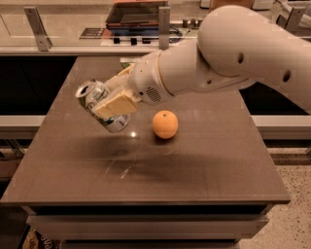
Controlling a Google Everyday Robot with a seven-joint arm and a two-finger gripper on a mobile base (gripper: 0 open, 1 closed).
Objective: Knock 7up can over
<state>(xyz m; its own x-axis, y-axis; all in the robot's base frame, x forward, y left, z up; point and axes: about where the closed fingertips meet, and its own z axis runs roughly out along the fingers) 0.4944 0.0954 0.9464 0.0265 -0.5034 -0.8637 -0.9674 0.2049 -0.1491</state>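
Note:
The 7up can (97,104) is a silver can with green and white label. It is tilted, top toward the upper left, and held off the dark table (194,165). My gripper (114,104) is shut on the can, its cream fingers (116,103) clamped across the can's body. The white arm reaches in from the upper right. The can's shadow lies on the table below it.
A round orange (165,124) sits on the table just right of the can. The green snack bag is hidden behind the arm. A counter with metal posts (36,26) and a dark tray (136,12) runs along the back.

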